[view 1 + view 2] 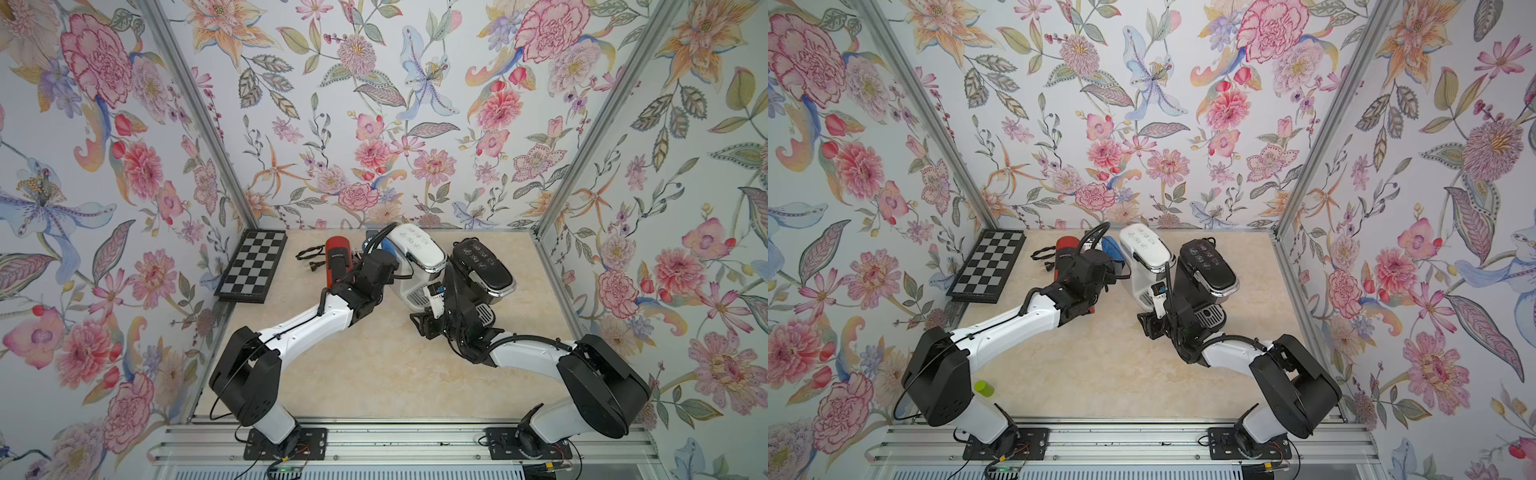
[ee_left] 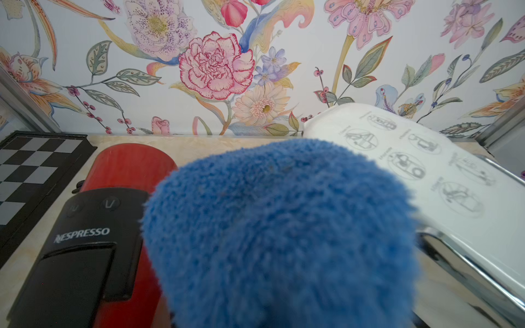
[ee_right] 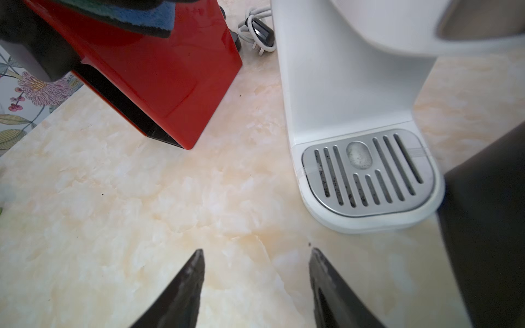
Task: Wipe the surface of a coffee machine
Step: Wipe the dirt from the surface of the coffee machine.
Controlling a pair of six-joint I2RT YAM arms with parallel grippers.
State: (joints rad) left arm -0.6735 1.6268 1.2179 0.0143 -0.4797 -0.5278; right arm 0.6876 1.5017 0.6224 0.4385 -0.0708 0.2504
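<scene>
Blue cloth (image 2: pixel 278 233); red machine (image 1: pixel 338 257); white machine (image 1: pixel 417 247); blk machine (image 1: pixel 482 266); b/w chequered board (image 1: pixel 253 266); floral walls (image 1: pixel 374 104).

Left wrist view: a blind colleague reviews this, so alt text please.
A fluffy blue cloth fills the foreground, between a red Nespresso machine and a white coffee machine with pictograms on its lid. A chessboard lies beside the red machine, floral wallpaper behind.
</scene>
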